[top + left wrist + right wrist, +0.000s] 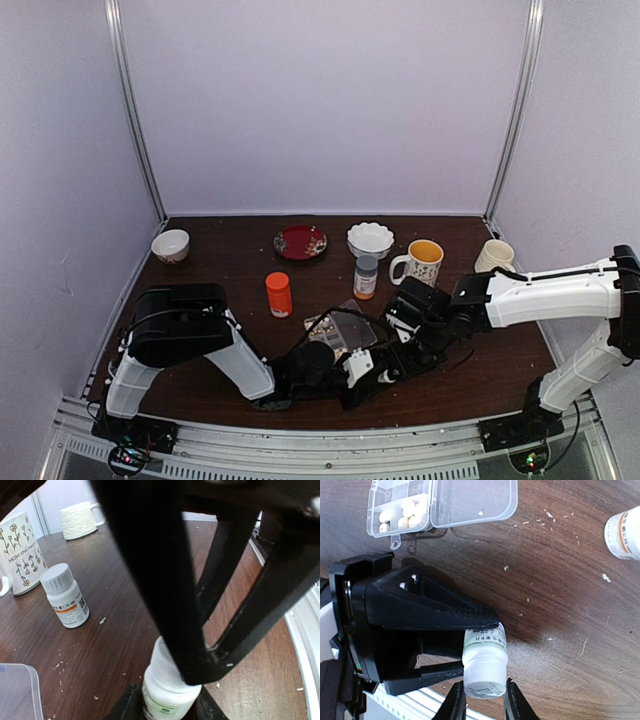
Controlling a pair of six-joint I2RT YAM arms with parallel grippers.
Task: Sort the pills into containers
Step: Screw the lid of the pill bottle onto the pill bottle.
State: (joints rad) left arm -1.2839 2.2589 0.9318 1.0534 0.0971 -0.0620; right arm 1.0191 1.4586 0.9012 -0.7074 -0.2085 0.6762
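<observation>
White small bottle (pixel 484 667) pinched at opposite ends, left hand (pixel 167 707) and right hand (pixel 485 700) both closed on it; open pill box (pixel 470 500) with pills (pixel 405 512) close by, grey-capped bottle (pixel 65 602) farther off.

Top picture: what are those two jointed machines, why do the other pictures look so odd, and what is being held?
They are two robot arms, the left arm and the right arm, bolted at the near edge of a table. The top picture looks down from above and behind them. The other two come from a camera on each wrist, so each sees its own fingers close up. The left gripper and the right gripper both clamp a small white bottle, the right at its cap. Nearby lie an open clear pill box with pale pills inside, a grey-capped bottle, an orange bottle, mugs, bowls and a red plate.
</observation>
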